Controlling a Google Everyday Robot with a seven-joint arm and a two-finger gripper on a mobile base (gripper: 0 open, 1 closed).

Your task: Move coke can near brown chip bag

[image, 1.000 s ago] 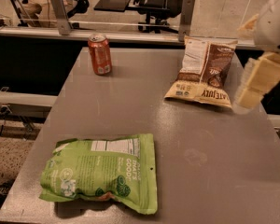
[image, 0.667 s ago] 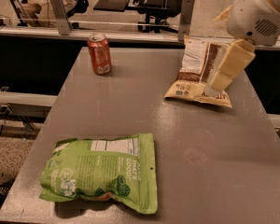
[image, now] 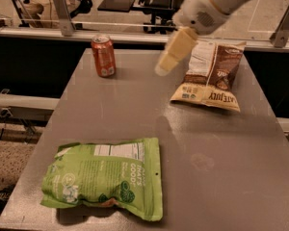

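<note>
- Gripper (image: 166,64): cream-coloured, hanging above the far middle of the table (image: 231,177), slanting down and to the left from the white arm (image: 207,6) that enters from the top right.
- Gripper state: it shows only as one pale, smeared shape, so I cannot tell whether it is spread or closed. It holds nothing and touches nothing that can be seen.
- Gripper position: its tip sits between the coke can (image: 103,56) and the brown chip bag (image: 209,76), closer to the bag's left edge and well apart from the can.
- Coke can: upright on the far left part of the table, near the far edge, its silver top up and white lettering facing the camera. It stands alone.
- Brown chip bag: lying flat on the far right part of the table, brown and white panels up, its yellow band with dark lettering along the near end. It is well apart from the can.
- Green bag (image: 106,177): larger, lying flat at the near left of the table, far from both the can and the gripper.
- Table: grey and flat, with a faint shadow near its middle, below the gripper.
</note>
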